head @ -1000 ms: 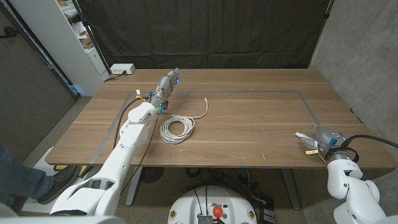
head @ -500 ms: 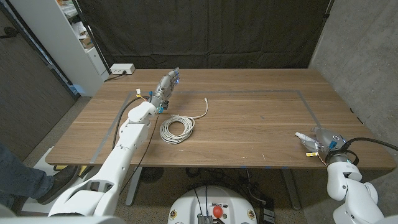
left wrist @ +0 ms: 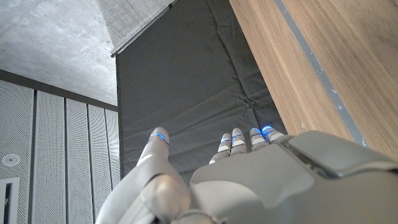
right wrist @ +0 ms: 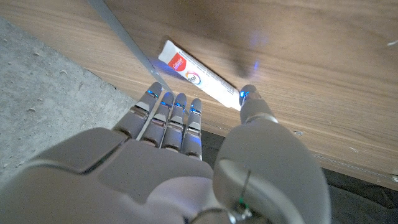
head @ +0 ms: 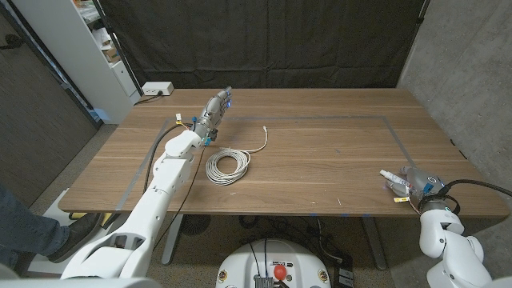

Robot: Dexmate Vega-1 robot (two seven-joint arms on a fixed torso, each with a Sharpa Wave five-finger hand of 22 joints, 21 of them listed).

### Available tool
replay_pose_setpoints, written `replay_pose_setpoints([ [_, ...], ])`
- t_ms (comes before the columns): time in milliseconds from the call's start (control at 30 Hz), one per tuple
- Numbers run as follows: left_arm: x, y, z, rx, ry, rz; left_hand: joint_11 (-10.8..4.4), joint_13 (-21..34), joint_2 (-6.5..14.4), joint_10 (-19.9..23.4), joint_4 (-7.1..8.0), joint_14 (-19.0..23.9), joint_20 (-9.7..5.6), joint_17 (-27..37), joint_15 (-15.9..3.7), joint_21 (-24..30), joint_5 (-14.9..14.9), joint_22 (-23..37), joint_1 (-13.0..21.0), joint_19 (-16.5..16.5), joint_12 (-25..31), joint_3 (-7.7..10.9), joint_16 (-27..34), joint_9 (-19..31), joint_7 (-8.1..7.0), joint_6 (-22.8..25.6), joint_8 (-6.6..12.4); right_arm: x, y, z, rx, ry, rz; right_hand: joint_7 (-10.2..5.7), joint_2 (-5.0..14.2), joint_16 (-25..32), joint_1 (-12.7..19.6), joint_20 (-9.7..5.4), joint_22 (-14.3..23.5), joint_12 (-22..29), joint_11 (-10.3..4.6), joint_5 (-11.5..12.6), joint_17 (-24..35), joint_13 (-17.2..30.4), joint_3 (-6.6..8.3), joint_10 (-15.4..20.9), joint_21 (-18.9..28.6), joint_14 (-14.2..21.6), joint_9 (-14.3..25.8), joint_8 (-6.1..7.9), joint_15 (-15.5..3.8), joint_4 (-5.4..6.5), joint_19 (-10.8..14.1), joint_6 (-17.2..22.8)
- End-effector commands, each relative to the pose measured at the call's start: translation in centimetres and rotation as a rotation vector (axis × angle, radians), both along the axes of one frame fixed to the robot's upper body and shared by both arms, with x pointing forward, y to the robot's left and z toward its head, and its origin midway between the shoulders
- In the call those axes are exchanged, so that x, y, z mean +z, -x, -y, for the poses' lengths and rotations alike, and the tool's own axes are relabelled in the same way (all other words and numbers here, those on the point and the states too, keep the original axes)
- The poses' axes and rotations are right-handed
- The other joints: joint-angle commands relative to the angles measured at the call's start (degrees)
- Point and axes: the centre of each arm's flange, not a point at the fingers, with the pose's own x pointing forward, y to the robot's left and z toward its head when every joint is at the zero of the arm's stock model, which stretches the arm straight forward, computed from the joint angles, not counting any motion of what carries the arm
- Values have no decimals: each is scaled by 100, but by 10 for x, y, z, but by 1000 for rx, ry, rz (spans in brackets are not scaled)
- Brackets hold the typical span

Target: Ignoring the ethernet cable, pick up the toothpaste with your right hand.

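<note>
The toothpaste (right wrist: 198, 74), a white tube with a red and blue logo, lies flat on the wood near the table's front right corner. In the head view its white end (head: 389, 174) sticks out just left of my right hand (head: 417, 186). That hand (right wrist: 186, 155) reaches toward the tube with its fingers (right wrist: 169, 106) straight and together, the thumb tip (right wrist: 247, 96) at the tube's near end and nothing in its grasp. My left hand (head: 214, 110) is held out over the far left of the table with its fingers (left wrist: 239, 138) extended and empty.
A coiled white ethernet cable (head: 228, 165) lies left of the table's middle, near my left forearm. Grey tape (head: 320, 118) marks a rectangle on the wooden table (head: 320, 160). A white box (head: 158, 89) stands on the table's far left corner, a shelf behind it; a person's leg (head: 24, 228) shows at the left.
My right hand has sunk slightly toward the table's front edge, beside the toothpaste. The left arm and the cable have not moved.
</note>
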Motion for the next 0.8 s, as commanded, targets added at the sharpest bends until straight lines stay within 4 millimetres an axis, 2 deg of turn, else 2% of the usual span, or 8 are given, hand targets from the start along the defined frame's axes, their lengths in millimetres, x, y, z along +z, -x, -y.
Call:
replay_pose_setpoints([
  [33,1,5,1,4,-23,3,-3,22,-8,20,9,-36,49,30,24,-21,-32,26,68,-297,36,-16,6,28,10,12,28,-7,-7,7,-7,-35,-1,-37,24,70,64,-8,22,55,-50,42,18,7,36,134,38,102,23,43,-12,18,74,142],
  [67,1,5,1,6,-21,4,-8,22,-7,18,9,-35,54,29,24,-22,-32,26,69,-299,35,-15,6,28,9,10,27,-7,-7,8,-3,-34,0,-72,28,84,61,1,23,65,-43,43,23,7,37,171,52,138,23,52,-15,24,116,179],
  [100,0,5,1,-1,-14,2,-9,22,-7,16,9,-33,52,29,25,-23,-33,26,69,-300,34,-15,7,28,10,10,27,-8,-8,8,-7,-36,5,-115,32,91,57,4,24,72,-122,43,30,8,35,217,55,160,24,63,-12,33,136,235],
  [200,1,6,1,4,-20,2,-7,22,-4,18,9,-33,50,29,24,-23,-33,26,72,-302,35,-15,6,28,9,7,26,-10,-8,8,-7,-39,17,-175,61,127,69,-11,24,99,-156,45,45,9,39,322,68,237,25,91,-19,43,190,345],
  [300,1,6,1,4,-23,0,-13,23,-2,19,8,-33,51,29,26,-25,-34,26,76,-305,35,-14,6,28,8,7,25,-11,-9,8,-10,-48,20,-215,85,181,90,-19,26,139,-275,35,70,10,17,489,90,333,26,133,-33,47,281,512],
  [467,0,6,1,0,-29,-5,-30,23,1,15,6,-31,53,29,23,-25,-35,26,81,-304,33,-13,7,28,0,4,24,-13,-10,8,-3,-60,14,-268,130,232,104,-31,28,151,-291,26,101,10,1,576,94,410,27,161,-59,61,325,637],
  [533,0,5,2,-1,-35,-6,-26,23,2,13,6,-30,55,29,21,-26,-36,26,83,-307,31,-13,7,28,1,2,22,-13,-10,8,0,-58,17,-296,146,269,98,-28,29,169,-359,13,125,12,-26,668,86,463,27,167,-56,73,329,698],
  [800,-4,3,2,-2,-36,-17,-18,23,7,12,4,-32,57,29,21,-28,-38,25,92,-311,30,-12,6,28,-5,-1,21,-16,-9,7,-11,-51,35,-367,231,373,154,-42,30,225,-435,-12,185,15,-59,933,72,606,28,218,-92,74,352,947],
])
